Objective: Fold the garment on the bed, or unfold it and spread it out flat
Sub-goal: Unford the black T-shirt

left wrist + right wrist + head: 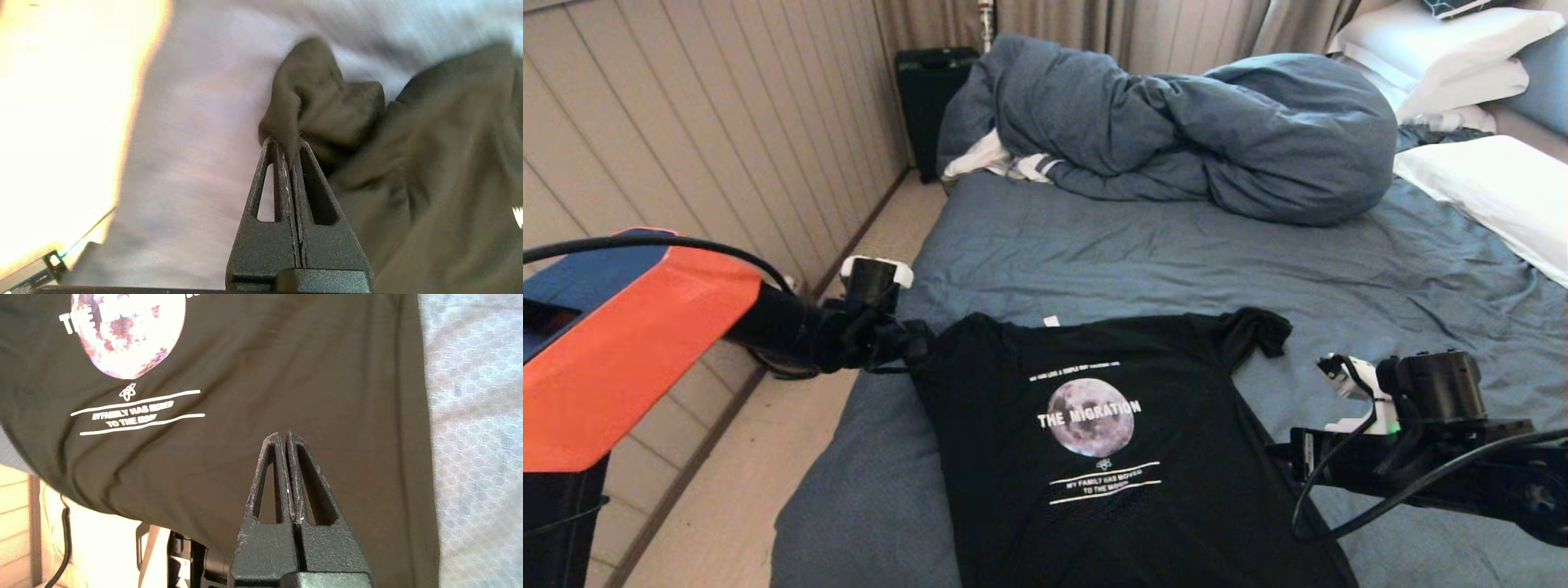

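Black cotton, printed with a grey moon and white "THE MIGRATION" lettering, the short-sleeved T-shirt (1111,457) lay face up across the near end of the large bed (1176,253), its small white neck label toward the far side and its hem running past the near edge. The wrinkled blue-grey sheet showed bare on both sides of the shirt. At the garment's left sleeve, the left gripper (289,143) had its fingers pressed together on a bunched fold of the dark cloth, as seen in the left wrist view; in the head view that arm reached in from the floor side of the bed. The right gripper (282,435) hung just over the shirt's right flank below the print, its fingers closed with nothing visibly between them. Farther up the mattress, a bunched blue-grey duvet (1176,122) was heaped across the width, with a bit of white striped fabric (1013,163) poking from under it. White pillows (1478,57) were stacked at the right. A pale panelled wall (703,139) ran along the left above a light floor, a black case (931,98) stood in the corner, and beige curtains (1094,24) hung behind the bed.
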